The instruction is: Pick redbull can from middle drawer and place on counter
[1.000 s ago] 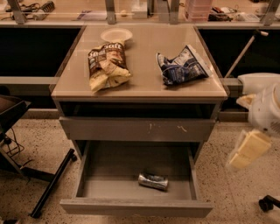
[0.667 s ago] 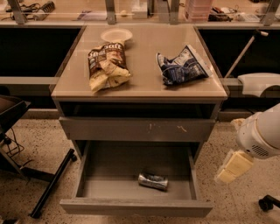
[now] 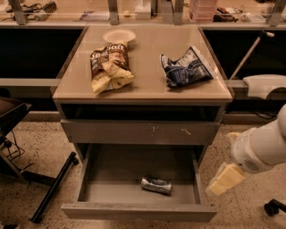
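Can lies sideways in the open drawer; pincer hangs right of the drawer, fingers apart.

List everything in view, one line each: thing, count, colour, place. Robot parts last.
counter: one, tan, top of the grey cabinet
plate: one, white, back of the counter
brown bag: one, brown and yellow, counter left
blue bag: one, dark blue and white, counter right
scratched drawer front: one, grey, shut, under the counter
drawer: one, grey, pulled open, below the scratched front
can: one, silvery with blue, on its side in the drawer
bench: one, cluttered, behind the counter
chair base: one, black, floor at left
arm: one, white, right edge
gripper: one, pale yellow, outside the drawer, to its right
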